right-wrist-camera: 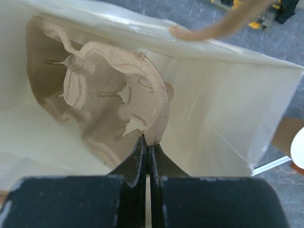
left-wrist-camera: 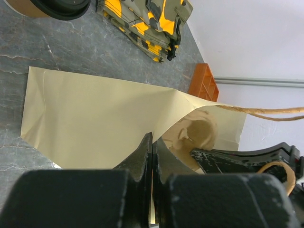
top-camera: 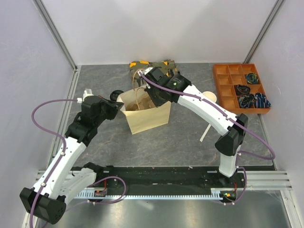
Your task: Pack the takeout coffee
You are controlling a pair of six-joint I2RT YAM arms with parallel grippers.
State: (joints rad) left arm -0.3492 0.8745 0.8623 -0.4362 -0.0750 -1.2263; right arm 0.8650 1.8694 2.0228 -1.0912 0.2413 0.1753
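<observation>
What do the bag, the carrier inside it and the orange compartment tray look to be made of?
The bag looks like kraft paper, matte tan outside and paler inside, holding sharp creases. The carrier seems moulded paper pulp: rough, fibrous brown surface with ragged edges. The orange tray is probably rigid plastic, given its uniform colour and crisp thin dividers, though it shows too small to be sure.

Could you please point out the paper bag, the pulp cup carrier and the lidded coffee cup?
paper bag [top-camera: 149,118], top external view, on its front wall.
pulp cup carrier [right-wrist-camera: 102,76], right wrist view, on its moulded middle.
lidded coffee cup [left-wrist-camera: 61,5], left wrist view, on its black lid.
</observation>
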